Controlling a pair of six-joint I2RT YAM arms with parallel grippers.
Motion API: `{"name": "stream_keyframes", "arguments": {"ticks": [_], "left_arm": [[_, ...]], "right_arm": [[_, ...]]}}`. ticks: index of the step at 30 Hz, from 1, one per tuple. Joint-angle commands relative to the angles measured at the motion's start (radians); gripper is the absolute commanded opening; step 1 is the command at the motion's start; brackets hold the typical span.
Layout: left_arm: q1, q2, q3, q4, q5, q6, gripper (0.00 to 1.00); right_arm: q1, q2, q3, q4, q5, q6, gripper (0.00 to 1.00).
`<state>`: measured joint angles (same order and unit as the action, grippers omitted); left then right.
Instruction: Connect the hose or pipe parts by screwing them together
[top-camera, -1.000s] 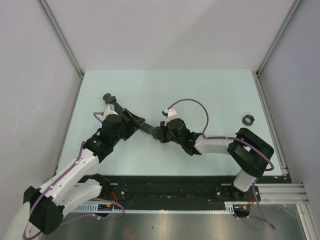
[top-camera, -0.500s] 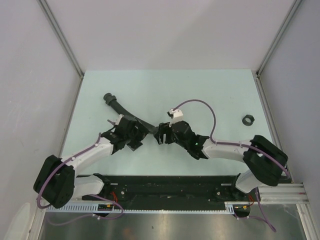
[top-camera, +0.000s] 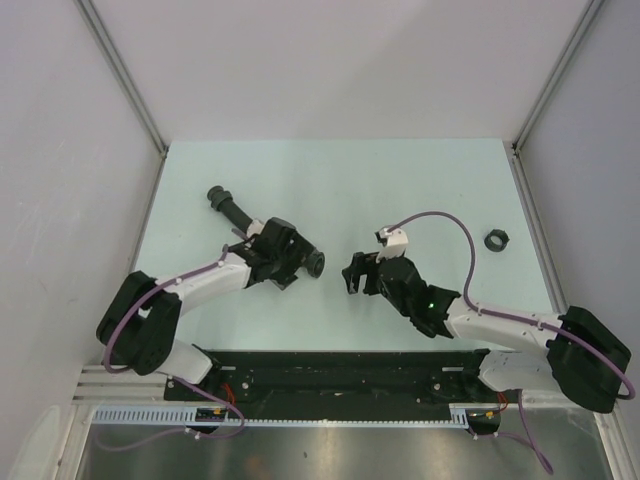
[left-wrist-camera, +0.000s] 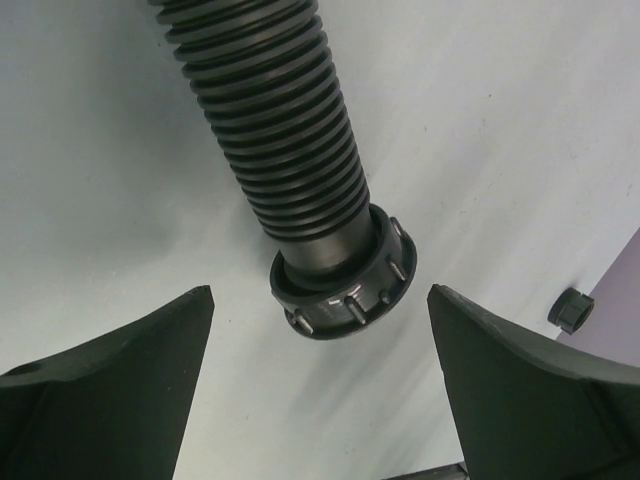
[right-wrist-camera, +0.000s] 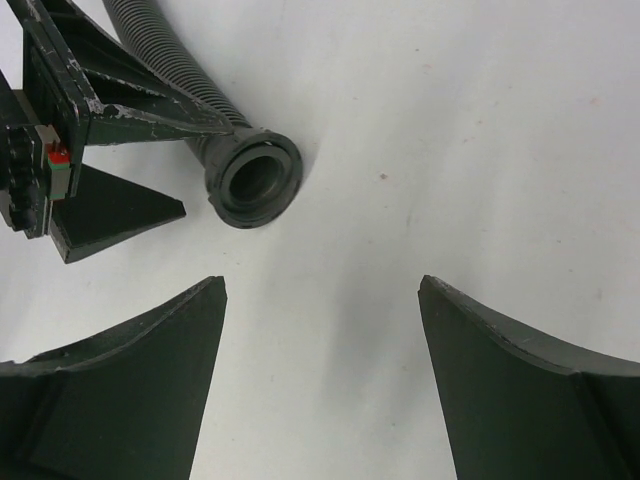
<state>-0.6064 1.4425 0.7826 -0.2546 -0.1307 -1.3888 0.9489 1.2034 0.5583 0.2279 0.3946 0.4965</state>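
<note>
Obs: left tool (left-wrist-camera: 320, 296) wide open, empty, straddling hose (top-camera: 235, 212) just behind its collared end (right-wrist-camera: 255, 180), not touching. Hose axis points toward right tool (right-wrist-camera: 322, 285), also wide open and empty. On counter (top-camera: 400, 180), ring nut (top-camera: 497, 240) lies well right of right tool; right arm nearer.

The hose (right-wrist-camera: 250, 185) lies toward eleven o'clock, collared mouth facing the camera. At six, the right gripper (right-wrist-camera: 322, 380) stands wide, apparently clear of it.

A pale green table (top-camera: 420, 180) sits between grey walls (top-camera: 330, 60).
</note>
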Motion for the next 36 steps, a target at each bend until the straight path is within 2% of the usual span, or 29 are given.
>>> {"name": "stream_keyframes", "arguments": {"ticks": [1, 7, 22, 25, 30, 36], "left_arm": [[-0.006, 0.038, 0.049, 0.009, -0.046, -0.033, 0.92], [-0.006, 0.082, 0.076, 0.009, -0.053, -0.042, 0.91], [-0.009, 0.190, 0.136, 0.008, 0.026, -0.134, 0.88], [-0.012, 0.200, 0.139, 0.008, 0.048, -0.153, 0.83], [-0.021, 0.179, 0.138, 0.009, 0.072, -0.113, 0.61], [-0.033, 0.127, 0.164, 0.021, 0.068, 0.038, 0.57]], "right_arm": [[-0.022, -0.064, -0.031, -0.009, 0.046, 0.001, 0.83], [-0.065, -0.085, -0.057, 0.005, 0.003, 0.013, 0.83], [-0.070, -0.079, -0.069, 0.007, -0.003, 0.013, 0.82], [-0.070, -0.076, -0.070, 0.008, -0.005, 0.013, 0.82], [-0.081, -0.074, -0.078, 0.021, -0.028, 0.013, 0.82], [-0.102, -0.059, -0.083, 0.051, -0.074, 0.030, 0.81]]}}
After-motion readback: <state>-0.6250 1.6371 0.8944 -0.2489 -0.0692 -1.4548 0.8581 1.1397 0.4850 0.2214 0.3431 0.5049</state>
